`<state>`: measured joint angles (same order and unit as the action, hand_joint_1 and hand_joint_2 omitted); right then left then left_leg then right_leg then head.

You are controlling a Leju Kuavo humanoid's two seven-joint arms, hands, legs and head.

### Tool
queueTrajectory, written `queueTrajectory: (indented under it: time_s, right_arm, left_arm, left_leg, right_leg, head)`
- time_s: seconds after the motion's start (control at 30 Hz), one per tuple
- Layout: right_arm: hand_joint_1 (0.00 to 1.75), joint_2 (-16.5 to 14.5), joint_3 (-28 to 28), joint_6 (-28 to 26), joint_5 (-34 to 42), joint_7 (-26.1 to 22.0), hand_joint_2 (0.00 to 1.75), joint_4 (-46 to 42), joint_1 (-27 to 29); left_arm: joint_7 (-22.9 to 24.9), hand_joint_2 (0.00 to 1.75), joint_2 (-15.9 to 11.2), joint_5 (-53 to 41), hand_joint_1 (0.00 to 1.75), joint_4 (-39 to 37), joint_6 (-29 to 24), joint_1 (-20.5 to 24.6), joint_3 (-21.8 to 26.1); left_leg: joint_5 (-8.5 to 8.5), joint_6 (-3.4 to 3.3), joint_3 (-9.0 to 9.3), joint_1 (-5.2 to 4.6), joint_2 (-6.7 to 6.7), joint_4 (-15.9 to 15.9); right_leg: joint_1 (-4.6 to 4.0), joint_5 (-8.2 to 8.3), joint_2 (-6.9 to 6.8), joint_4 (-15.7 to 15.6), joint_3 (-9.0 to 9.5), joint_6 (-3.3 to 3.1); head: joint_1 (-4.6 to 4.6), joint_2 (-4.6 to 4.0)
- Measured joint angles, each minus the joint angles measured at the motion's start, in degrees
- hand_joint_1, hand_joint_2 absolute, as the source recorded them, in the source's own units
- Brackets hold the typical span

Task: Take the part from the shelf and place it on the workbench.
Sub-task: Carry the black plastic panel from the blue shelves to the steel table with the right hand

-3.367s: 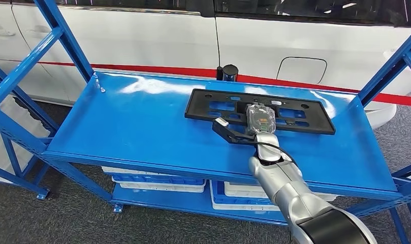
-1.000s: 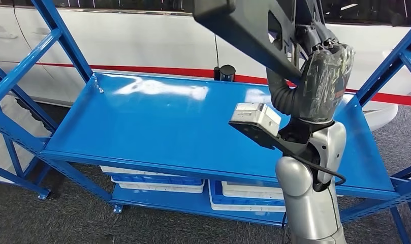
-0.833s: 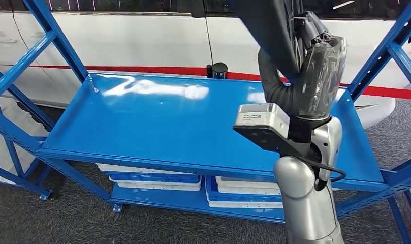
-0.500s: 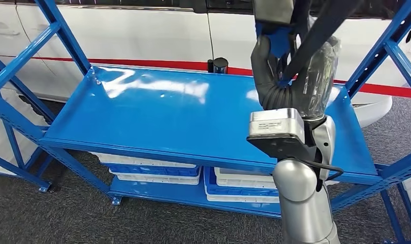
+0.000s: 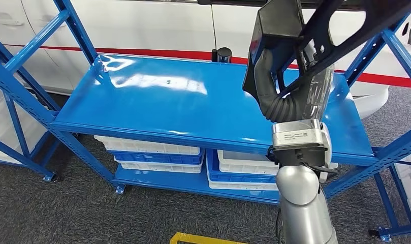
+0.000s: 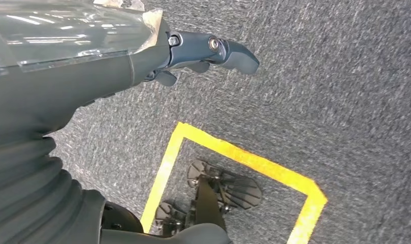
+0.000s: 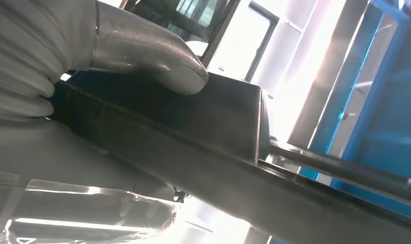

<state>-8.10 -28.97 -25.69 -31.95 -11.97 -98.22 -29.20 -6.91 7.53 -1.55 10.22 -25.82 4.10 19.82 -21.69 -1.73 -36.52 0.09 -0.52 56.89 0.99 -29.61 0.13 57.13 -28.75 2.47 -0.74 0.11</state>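
Left wrist view first: left hand (image 6: 142, 56) hanging over grey carpet (image 6: 320, 101), fingers (image 6: 228, 51) stretched out and apart, nothing between them, clear film over its back. Below it on the carpet, a corner of yellow tape (image 6: 254, 162). Head view, starting at the left: slanted blue posts of the shelf (image 5: 142, 133), behind them a white car (image 5: 142, 25) with a red stripe (image 5: 157, 52) along its side. Further right, the glossy top deck (image 5: 157, 101), bright with reflections. Under it, white and blue bins (image 5: 152, 152) side by side on the lower level. At the back edge of the deck, near the middle, a small black cylinder (image 5: 224, 54). On the floor in front, a short piece of the same yellow tape (image 5: 193, 238). On the right side, the silver right arm (image 5: 299, 203) standing upright from below, with a grey camera box (image 5: 297, 136) at the wrist. Above that, the right hand (image 5: 287, 96), also under clear film, closed around the black part (image 5: 277, 23). Part lifted well above the deck, tilted, reaching out of the picture at the top. Blocks the right rear of the deck and a piece of the car from sight. Right wrist view, closer: thick grey thumb (image 7: 147, 51) pressed on the flat face of the part (image 7: 218, 117), a long dark rail of it running away across the picture. Fingers on the other side hidden by the part. Beyond it, a blue shelf upright (image 7: 366, 91) against bright light.
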Motion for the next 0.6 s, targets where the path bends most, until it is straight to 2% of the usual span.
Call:
queueTrajectory:
  time_s: [0.03, 0.1, 0.13, 0.17, 0.23, 0.27, 0.3, 0.33, 0.37, 0.4, 0.43, 0.47, 0.5, 0.53, 0.6]
  right_arm:
    - [1.75, 0.0, 0.0, 0.0, 0.0, 0.0, 1.75, 0.0, 0.1]
    - [1.75, 0.0, 0.1, -0.1, 0.1, -0.1, 1.75, 0.1, 0.0]
    - [1.75, -0.1, 0.1, -0.1, 0.1, -0.1, 1.75, 0.1, -0.1]
    - [1.75, -0.2, 0.1, -0.1, 0.1, -0.1, 1.75, 0.2, -0.1]
    - [1.75, -0.4, 0.1, -0.1, 0.1, -0.1, 1.75, 0.2, 0.0]
    - [1.75, -0.4, 0.1, -0.1, 0.1, -0.1, 1.75, 0.3, 0.1]
    - [1.75, -0.4, 0.1, -0.1, 0.1, -0.1, 1.75, 0.3, 0.2]
    - [1.75, -0.4, 0.2, -0.1, 0.1, -0.1, 1.75, 0.4, 0.3]
    - [1.75, -0.4, 0.2, -0.2, 0.1, -0.1, 1.75, 0.4, 0.3]
    - [1.75, -0.4, 0.3, -0.2, 0.1, -0.1, 1.75, 0.4, 0.4]
    - [1.75, -0.4, 0.4, -0.2, 0.1, -0.1, 1.75, 0.3, 0.4]
    - [1.75, -0.4, 0.5, -0.3, 0.1, -0.1, 1.75, 0.3, 0.4]
    - [1.75, -0.4, 0.6, -0.3, 0.1, -0.1, 1.75, 0.3, 0.4]
    - [1.75, -0.4, 0.7, -0.3, 0.1, -0.1, 1.75, 0.3, 0.4]
    - [1.75, -0.3, 0.9, -0.4, 0.1, -0.1, 1.75, 0.3, 0.6]
  left_arm:
    - [0.0, 1.75, 0.0, 0.0, 0.0, 0.0, 0.0, -0.1, 0.0]
    - [-0.1, 1.75, 0.0, 0.0, 0.0, 0.0, -0.1, -0.2, 0.0]
    - [-0.1, 1.75, -0.1, 0.0, 0.0, 0.0, -0.2, -0.2, 0.0]
    - [-0.2, 1.75, -0.1, 0.0, 0.0, 0.0, -0.2, -0.2, 0.0]
    - [-0.3, 1.75, -0.1, 0.1, 0.0, 0.0, -0.3, -0.2, 0.0]
    - [-0.4, 1.75, -0.1, 0.1, 0.0, 0.0, -0.3, -0.2, 0.0]
    - [-0.5, 1.75, -0.1, 0.1, 0.0, 0.0, -0.3, -0.2, 0.0]
    - [-0.6, 1.75, -0.1, 0.1, 0.0, 0.0, -0.3, -0.2, 0.0]
    - [-0.7, 1.75, -0.2, 0.1, 0.0, 0.0, -0.3, -0.2, 0.0]
    - [-0.9, 1.75, -0.3, 0.1, 0.0, 0.0, -0.2, -0.2, 0.0]
    - [-1.1, 1.75, -0.3, 0.0, 0.0, 0.1, -0.1, -0.2, 0.0]
    - [-1.2, 1.75, -0.4, 0.0, 0.0, 0.1, 0.0, -0.1, 0.0]
    - [-1.3, 1.75, -0.4, 0.0, 0.0, 0.1, 0.1, -0.1, 0.0]
    - [-1.4, 1.75, -0.4, -0.1, 0.0, 0.2, 0.3, -0.2, 0.0]
    - [-1.4, 1.75, -0.4, -0.1, 0.0, 0.2, 0.5, -0.2, 0.0]
  left_leg:
    - [0.35, 0.42, -0.18, 0.0, 0.02, 0.1]
    - [0.37, 1.14, -0.56, 0.22, 0.13, 0.3]
    - [-0.86, 1.48, -1.01, 0.36, 0.21, 1.2]
    - [-3.04, 1.79, -1.78, 0.5, 0.3, 3.2]
    - [-8.66, 2.37, -3.88, 0.69, 0.37, 10.2]
    - [-10.49, 2.57, -4.69, 0.74, 0.37, 13.7]
    - [-11.08, 2.66, -4.83, 0.76, 0.38, 16.0]
    - [-10.5, 2.64, -3.96, 0.77, 0.38, 16.2]
    - [-9.16, 2.54, -1.99, 0.8, 0.38, 14.3]
    - [-7.79, 2.34, 0.94, 0.83, 0.41, 10.7]
    - [-7.18, 2.11, 4.09, 0.78, 0.5, 6.3]
    - [-6.99, 1.83, 6.5, 0.68, 0.64, 2.8]
    - [-7.18, 1.52, 7.92, 0.48, 0.79, 0.5]
    - [-7.39, 1.19, 8.27, 0.23, 0.92, -0.4]
    - [-6.46, 0.21, 7.59, 0.05, 0.8, -0.7]
  right_leg:
    - [-0.21, 0.15, 0.08, -0.1, -0.12, -0.45]
    - [0.04, 0.83, 0.03, -0.2, -0.93, -1.4]
    - [0.17, 1.32, -0.03, -0.2, -1.24, -2.01]
    - [0.34, 1.87, -0.1, -0.3, -1.64, -2.51]
    - [0.32, 2.99, -0.16, -0.2, -2.79, -3.01]
    - [0.29, 3.52, -0.16, -0.2, -3.48, -2.99]
    - [0.27, 4.03, -0.15, -0.1, -4.17, -2.92]
    - [0.27, 4.5, -0.15, -0.1, -4.82, -2.8]
    - [0.27, 4.95, -0.13, 0.0, -5.41, -2.64]
    - [0.27, 5.37, -0.1, 0.0, -5.88, -2.43]
    - [0.19, 5.75, -0.07, 0.0, -6.28, -2.17]
    - [0.14, 6.12, -0.08, 0.0, -6.52, -1.81]
    - [0.11, 6.49, -0.1, 0.0, -6.64, -1.37]
    - [0.13, 6.89, -0.14, -0.1, -6.74, -0.91]
    - [0.24, 7.44, -0.15, -0.2, -7.04, -0.1]
  head:
    - [-0.02, 0.0]
    - [0.0, 0.0]
    - [-0.1, 0.0]
    - [-0.24, 0.0]
    - [-0.49, 0.0]
    - [-0.53, 0.0]
    - [-0.52, 0.0]
    - [-0.55, 0.0]
    - [-0.56, 0.0]
    - [-0.57, 0.0]
    - [-0.57, 0.0]
    - [-0.5, 0.0]
    - [-0.45, 0.0]
    - [-0.4, 0.0]
    - [-0.39, 0.0]
